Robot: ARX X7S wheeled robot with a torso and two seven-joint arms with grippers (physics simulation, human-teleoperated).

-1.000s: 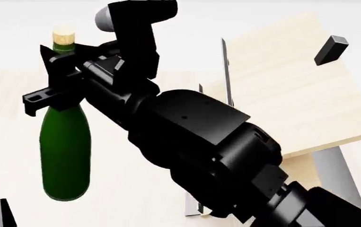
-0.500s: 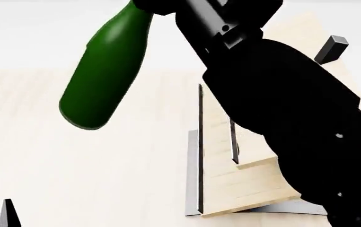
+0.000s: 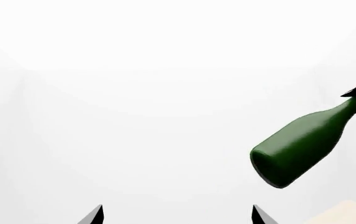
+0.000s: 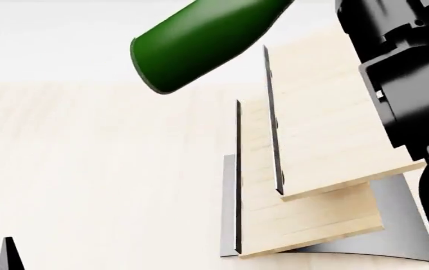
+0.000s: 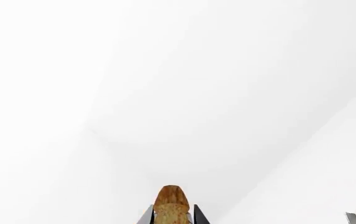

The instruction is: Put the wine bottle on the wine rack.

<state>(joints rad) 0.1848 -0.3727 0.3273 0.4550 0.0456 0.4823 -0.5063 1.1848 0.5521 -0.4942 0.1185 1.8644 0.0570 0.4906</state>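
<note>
I find no writing anywhere in my views — no label, brand, number or sign. The wine bottle (image 4: 203, 42) I carry shows only plain dark green glass, and its cork (image 5: 171, 203) is bare tan. The pale boards of the wine rack (image 4: 326, 157) carry wood grain and nothing more — its grey base and dark edges are unmarked too.
</note>
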